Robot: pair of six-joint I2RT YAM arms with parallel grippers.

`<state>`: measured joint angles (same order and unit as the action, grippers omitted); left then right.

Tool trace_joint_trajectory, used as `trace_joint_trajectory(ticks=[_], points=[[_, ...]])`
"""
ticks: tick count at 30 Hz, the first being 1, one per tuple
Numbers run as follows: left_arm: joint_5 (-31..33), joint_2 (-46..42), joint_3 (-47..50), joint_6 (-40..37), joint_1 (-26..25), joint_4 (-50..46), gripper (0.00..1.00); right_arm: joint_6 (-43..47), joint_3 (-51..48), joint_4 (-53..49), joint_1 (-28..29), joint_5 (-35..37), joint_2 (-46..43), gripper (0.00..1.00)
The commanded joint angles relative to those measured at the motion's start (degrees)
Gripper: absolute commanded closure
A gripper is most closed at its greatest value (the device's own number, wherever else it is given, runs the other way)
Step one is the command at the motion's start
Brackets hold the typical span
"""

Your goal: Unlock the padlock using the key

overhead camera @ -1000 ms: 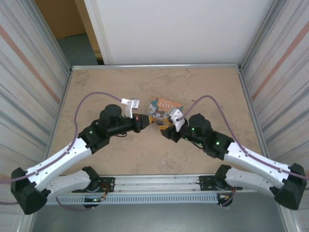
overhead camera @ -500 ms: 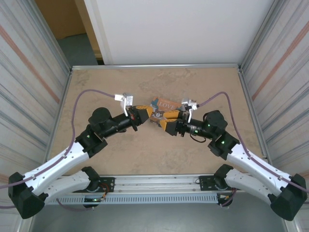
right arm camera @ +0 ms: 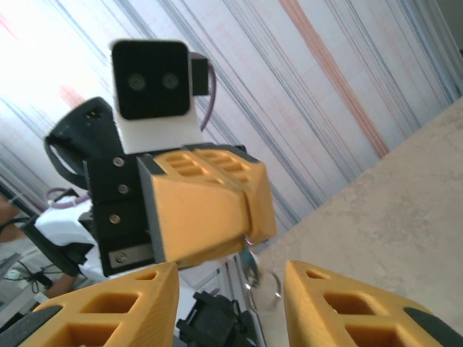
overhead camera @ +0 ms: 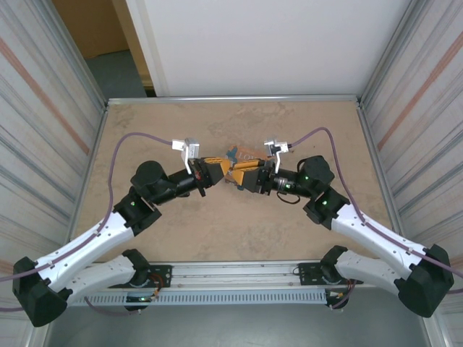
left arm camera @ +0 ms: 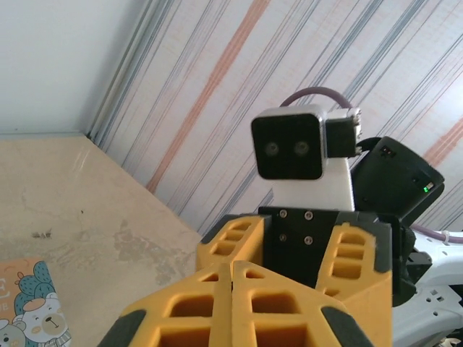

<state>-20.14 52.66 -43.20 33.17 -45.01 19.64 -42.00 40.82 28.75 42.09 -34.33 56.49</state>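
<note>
**Fig. Both arms meeting at table centre (top, L-wrist, R-wrist views).**

(a) Top view: left gripper (overhead camera: 217, 168) and right gripper (overhead camera: 241, 173) point at each other tip to tip, very close, above the mid part of the beige table (overhead camera: 159, 130). Just behind them, partly covered by the yellow fingers, lies the printed tin (overhead camera: 243, 153).

(b) L-wrist view: left gripper (left arm camera: 231, 289) has its fingers pressed together, seam closed, w/ no gap. Opposite it stands the right gripper (left arm camera: 293, 246), face-on, w/ its fingers spread to either side of the black palm and its wrist cam (left arm camera: 288, 144) above. A corner of the tin w/ cartoon bear (left arm camera: 29, 318) shows lower left, flat on the table.

(c) R-wrist view: right gripper (right arm camera: 231, 278) has its fingers apart, w/ nothing clamped between them. The left gripper (right arm camera: 249, 210) faces it, fingers closed. Thin silvery loops (right arm camera: 269, 280) hang from its tip, in line w/ the gap of the right fingers.

Note: the loops are too small to say whether they are the padlock shackle or a key ring, or whether the closed fingers pinch them. The padlock's place thus cannot be told beyond the left fingertip area.
</note>
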Motion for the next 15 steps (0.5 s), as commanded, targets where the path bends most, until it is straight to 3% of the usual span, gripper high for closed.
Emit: trace_joint_trajectory(ticks=[1,15], points=[[-1.2,-0.4,0.4,-0.6,-0.2,2.1,1.00,-1.0,2.3,2.0,0.1,-0.7,1.9,0.63],[-0.6,-0.5,0.7,-0.2,-0.3,2.5,1.00,-1.0,1.8,0.8,0.9,0.6,3.4,0.72]])
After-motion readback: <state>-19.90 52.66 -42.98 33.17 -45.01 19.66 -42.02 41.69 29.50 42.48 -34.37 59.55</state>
